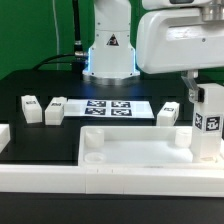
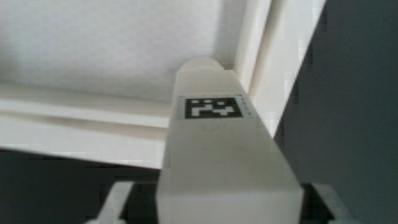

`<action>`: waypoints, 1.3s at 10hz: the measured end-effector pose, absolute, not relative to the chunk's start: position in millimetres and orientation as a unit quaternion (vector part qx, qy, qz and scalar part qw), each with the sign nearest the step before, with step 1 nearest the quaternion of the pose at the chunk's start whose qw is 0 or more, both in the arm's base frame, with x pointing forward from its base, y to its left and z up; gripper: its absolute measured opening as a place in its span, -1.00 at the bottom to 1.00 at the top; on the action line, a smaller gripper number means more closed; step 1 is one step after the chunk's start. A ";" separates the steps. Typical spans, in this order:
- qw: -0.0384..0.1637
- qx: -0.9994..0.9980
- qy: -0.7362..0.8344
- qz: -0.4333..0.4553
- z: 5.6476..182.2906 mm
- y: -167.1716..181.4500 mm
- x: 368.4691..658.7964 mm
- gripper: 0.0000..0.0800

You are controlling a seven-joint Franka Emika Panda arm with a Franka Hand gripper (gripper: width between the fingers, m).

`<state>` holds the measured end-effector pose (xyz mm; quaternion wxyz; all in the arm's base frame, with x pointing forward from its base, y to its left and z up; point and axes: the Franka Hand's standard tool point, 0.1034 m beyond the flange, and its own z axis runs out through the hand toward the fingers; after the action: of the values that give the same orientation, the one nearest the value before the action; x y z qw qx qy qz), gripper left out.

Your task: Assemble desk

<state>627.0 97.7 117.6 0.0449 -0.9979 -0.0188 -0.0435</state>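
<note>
White plastic makes up every part of the desk laid out on the black bench (image 1: 40, 150). The tabletop (image 1: 135, 152), a shallow tray with a raised rim, lies flat in the foreground of the exterior view. It sits just behind a long white rail (image 1: 100, 186) that runs along the front.

The gripper (image 1: 205, 92) is closed on the held leg (image 1: 209, 125), clamping its upper end so that the block stands upright. This leg is at the tabletop's corner on the exterior view's right, and a black-and-white tag on it faces the camera. From this view I cannot tell whether its lower end touches the tray.

In the wrist view the held leg (image 2: 214, 150) runs away from the camera between the jaws, with its tagged face toward the lens. Its far end lies over the tabletop (image 2: 107, 50) at the inner corner where two rim walls meet. Contact there cannot be judged either.

Three more legs lie loose on the bench behind the tabletop:
- The far-left leg (image 1: 32, 108) and the second leg (image 1: 55, 110) sit close together on the exterior view's left.
- The third leg (image 1: 168, 114) sits toward the exterior view's right.

The marker board (image 1: 108, 108) lies flat between the second leg and the third leg, near both. The robot's base (image 1: 108, 55) stands behind the marker board.
</note>
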 end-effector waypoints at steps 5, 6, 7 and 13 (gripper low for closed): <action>0.062 -0.968 0.241 -0.031 116.5 97.7 626.6 -0.27; 0.063 -0.952 0.297 -0.029 116.4 97.3 627.0 -0.27; 0.064 -0.941 0.330 -0.026 116.3 96.9 626.9 -0.27; 0.063 -0.937 0.343 -0.019 115.9 99.5 624.8 0.53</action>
<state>624.8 99.5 115.9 0.0630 -0.9370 0.3431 -0.0189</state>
